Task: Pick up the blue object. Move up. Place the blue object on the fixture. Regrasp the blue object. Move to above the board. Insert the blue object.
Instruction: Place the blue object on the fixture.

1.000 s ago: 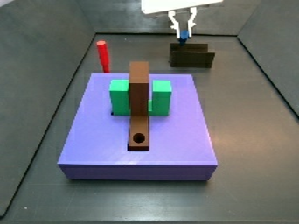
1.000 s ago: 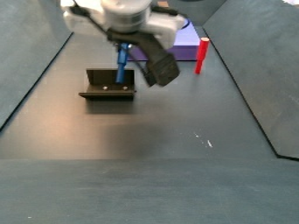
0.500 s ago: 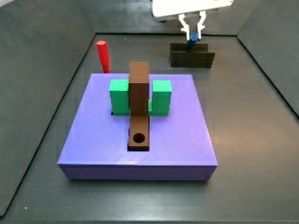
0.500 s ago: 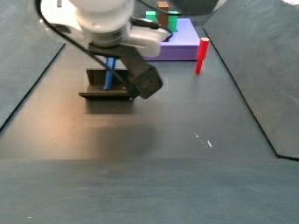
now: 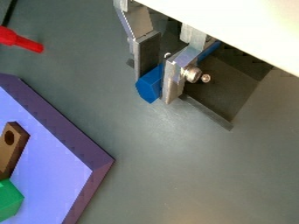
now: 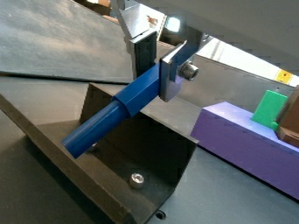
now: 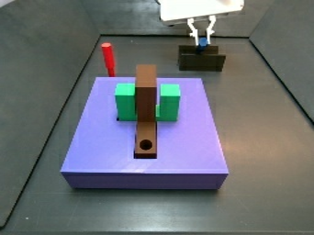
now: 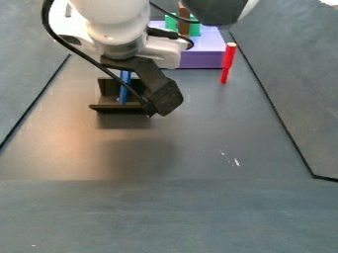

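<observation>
The blue object (image 6: pixel 117 109) is a slim blue peg, and my gripper (image 6: pixel 160 73) is shut on its upper end. It slants down into the notch of the fixture (image 6: pixel 140 171), a dark block. In both side views the gripper (image 7: pixel 201 33) (image 8: pixel 128 79) hangs right over the fixture (image 7: pixel 203 61) (image 8: pixel 117 104), with the blue object (image 7: pixel 200 40) (image 8: pixel 126 87) reaching down to it. A wrist view shows the blue object (image 5: pixel 149 87) end-on between the silver fingers (image 5: pixel 176 77), beside the fixture (image 5: pixel 232 87). The board (image 7: pixel 153 151) is a periwinkle slab lying nearer the front.
A brown bar (image 7: pixel 146 110) with a round hole lies on the board between two green blocks (image 7: pixel 127 103) (image 7: pixel 170 102). A red upright peg (image 7: pixel 108 58) stands behind the board's left corner. Dark walls close in the floor at both sides.
The gripper has carried the blue object sideways until it sits over the fixture and has come down a little. Over the last half second it has hardly moved.
</observation>
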Motion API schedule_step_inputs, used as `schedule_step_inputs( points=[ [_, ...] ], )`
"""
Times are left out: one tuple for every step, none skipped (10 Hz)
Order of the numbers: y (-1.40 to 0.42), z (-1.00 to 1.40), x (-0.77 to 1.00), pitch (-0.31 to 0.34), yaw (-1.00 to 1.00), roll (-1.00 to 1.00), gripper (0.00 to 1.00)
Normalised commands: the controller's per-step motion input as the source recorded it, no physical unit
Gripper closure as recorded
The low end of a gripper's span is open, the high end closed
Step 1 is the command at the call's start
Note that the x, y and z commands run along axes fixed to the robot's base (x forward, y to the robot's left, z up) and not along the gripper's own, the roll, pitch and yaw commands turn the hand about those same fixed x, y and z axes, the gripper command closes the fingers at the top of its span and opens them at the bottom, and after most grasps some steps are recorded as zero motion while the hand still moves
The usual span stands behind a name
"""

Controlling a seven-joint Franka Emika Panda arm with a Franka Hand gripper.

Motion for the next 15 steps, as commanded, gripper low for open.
schedule_step_inputs(
  points=[
    [0.00, -0.15, 0.02, 0.000, 0.00, -0.09, 1.00],
    [0.00, -0.13, 0.06, 0.000, 0.00, -0.06, 1.00],
    [0.00, -0.14, 0.06, 0.000, 0.00, -0.04, 1.00],
    [0.00, -0.15, 0.04, 0.000, 0.00, -0.04, 1.00],
    [0.00, -0.15, 0.04, 0.000, 0.00, -0.05, 1.00],
    [0.00, -0.14, 0.06, 0.000, 0.00, -0.07, 1.00],
    [0.00, -0.10, 0.08, 0.000, -0.03, -0.16, 1.00],
    [0.00, -0.02, 0.12, 0.000, -0.05, -0.23, 1.00],
    [0.00, 0.00, 0.16, 0.000, -0.06, -0.32, 1.00],
    [0.01, 0.00, 0.15, 0.000, -0.12, -0.43, 1.00],
    [0.03, -0.03, 0.10, 0.000, -0.11, -0.29, 1.00],
    [0.04, -0.11, 0.03, 0.000, -0.07, -0.12, 1.00],
    [0.04, -0.14, 0.00, 0.000, -0.05, -0.03, 1.00],
    [0.03, -0.18, 0.00, 0.000, -0.05, 0.00, 1.00],
    [0.03, -0.17, 0.00, 0.000, -0.05, 0.00, 1.00]
  ],
)
